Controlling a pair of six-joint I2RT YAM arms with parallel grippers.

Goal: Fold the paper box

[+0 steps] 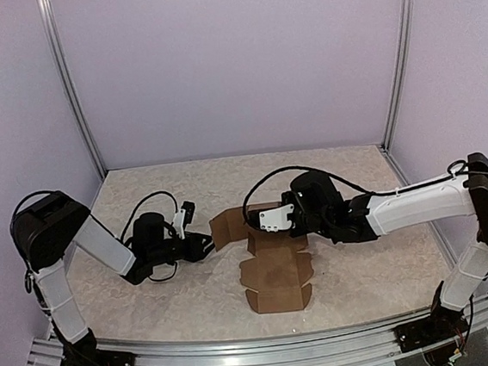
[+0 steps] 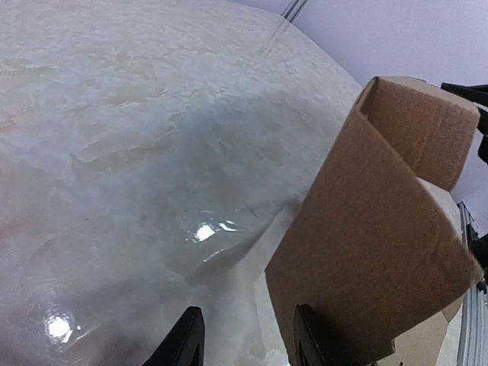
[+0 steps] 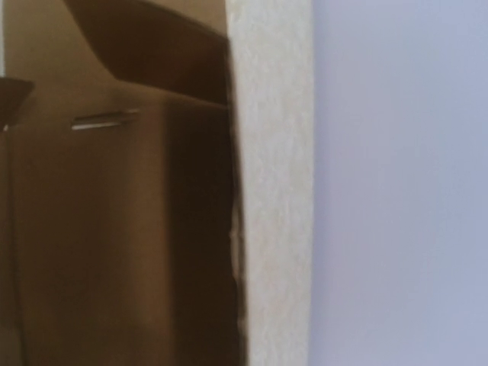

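We judge folding barely begun: the paper box (image 1: 274, 275) lies mostly flat on the table (image 1: 151, 300), left flap (image 2: 366, 229) raised beside the parted left gripper (image 2: 244, 335), while the closed right gripper (image 1: 266, 228) is well above the table.

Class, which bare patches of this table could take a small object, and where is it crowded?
Free: the far table strip along the back wall; near side, between left arm and paper box, and between paper box and right arm. Crowded: the middle, where both arms meet.
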